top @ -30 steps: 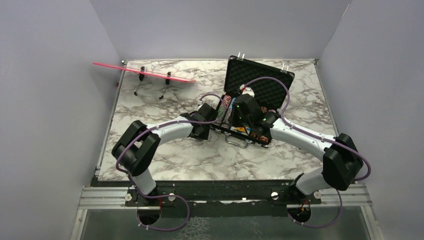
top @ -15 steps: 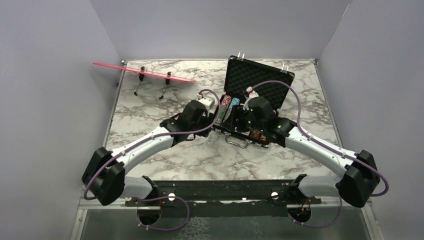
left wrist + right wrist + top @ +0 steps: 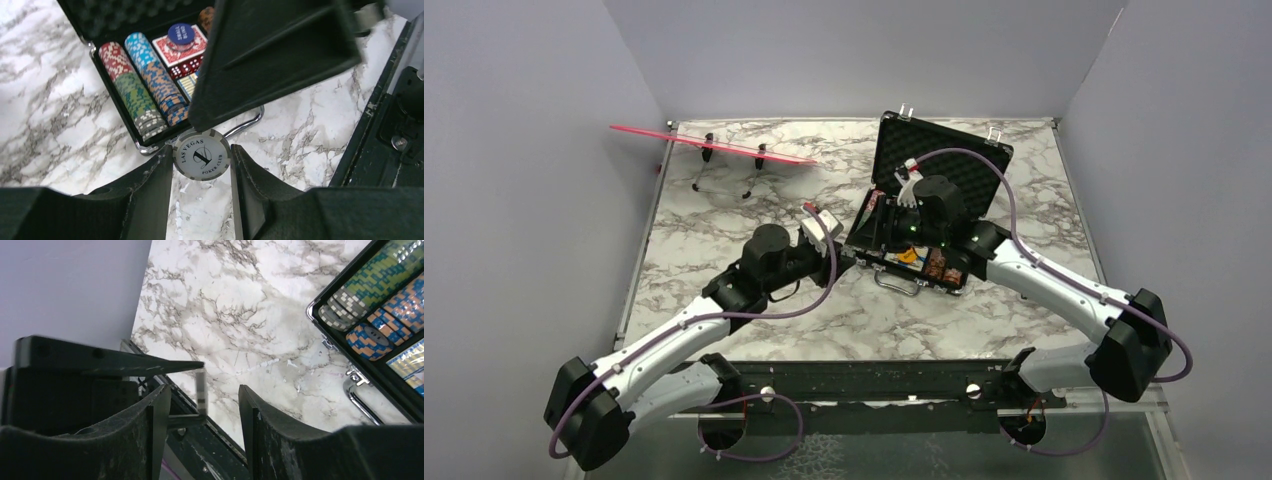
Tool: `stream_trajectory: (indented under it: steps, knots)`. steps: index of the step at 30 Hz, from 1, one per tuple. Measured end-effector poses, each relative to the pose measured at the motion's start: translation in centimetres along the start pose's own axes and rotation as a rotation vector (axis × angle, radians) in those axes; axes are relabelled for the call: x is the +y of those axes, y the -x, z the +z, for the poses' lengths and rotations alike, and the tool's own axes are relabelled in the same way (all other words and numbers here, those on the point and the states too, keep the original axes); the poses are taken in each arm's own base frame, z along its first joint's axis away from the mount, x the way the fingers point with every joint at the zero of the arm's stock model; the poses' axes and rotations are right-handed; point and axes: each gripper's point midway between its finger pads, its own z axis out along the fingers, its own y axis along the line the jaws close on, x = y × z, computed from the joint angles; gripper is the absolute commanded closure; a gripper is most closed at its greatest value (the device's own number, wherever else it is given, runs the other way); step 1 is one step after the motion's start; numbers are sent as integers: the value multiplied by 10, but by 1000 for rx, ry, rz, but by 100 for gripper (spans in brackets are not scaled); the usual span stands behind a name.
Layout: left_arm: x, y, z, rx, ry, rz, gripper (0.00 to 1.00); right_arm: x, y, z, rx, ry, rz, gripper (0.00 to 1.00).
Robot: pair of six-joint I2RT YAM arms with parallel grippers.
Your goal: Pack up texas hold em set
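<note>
From above, the left arm (image 3: 724, 295) has drawn back toward 7 o'clock from the open case (image 3: 944, 165) at 2 o'clock, while its wrist view shows the left gripper (image 3: 202, 150) pinching a grey chip (image 3: 202, 156) with the case at 11 o'clock, and the right gripper (image 3: 204, 388) gapes wide, holding nothing.

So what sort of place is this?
Likely a robot test booth, not a casino: plain walls box in a marble-patterned table, two robot arms stand on a metal rail, and the poker case sits open.
</note>
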Motion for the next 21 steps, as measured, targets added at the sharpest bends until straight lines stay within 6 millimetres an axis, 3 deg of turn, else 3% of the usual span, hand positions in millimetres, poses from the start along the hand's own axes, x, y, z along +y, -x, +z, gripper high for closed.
stream_trajectory:
  steps: [7, 9, 13, 16, 21]
  knots:
    - [-10, 15, -11, -116, -60, 108, 67, -1, -17, 11, 86, 29, 27, 50]
    - [-11, 18, -11, -128, -65, 127, 67, 1, -23, 13, 119, 48, 25, 58]
    - [-10, 18, -10, -129, -67, 149, 65, 8, -29, 18, 172, 96, 3, 84]
    - [-10, 16, -10, -120, -66, 155, 51, 11, -30, 19, 185, 122, -19, 97]
    - [-5, 10, -9, -97, -36, 147, 47, 5, -25, 22, 174, 94, -94, 99]
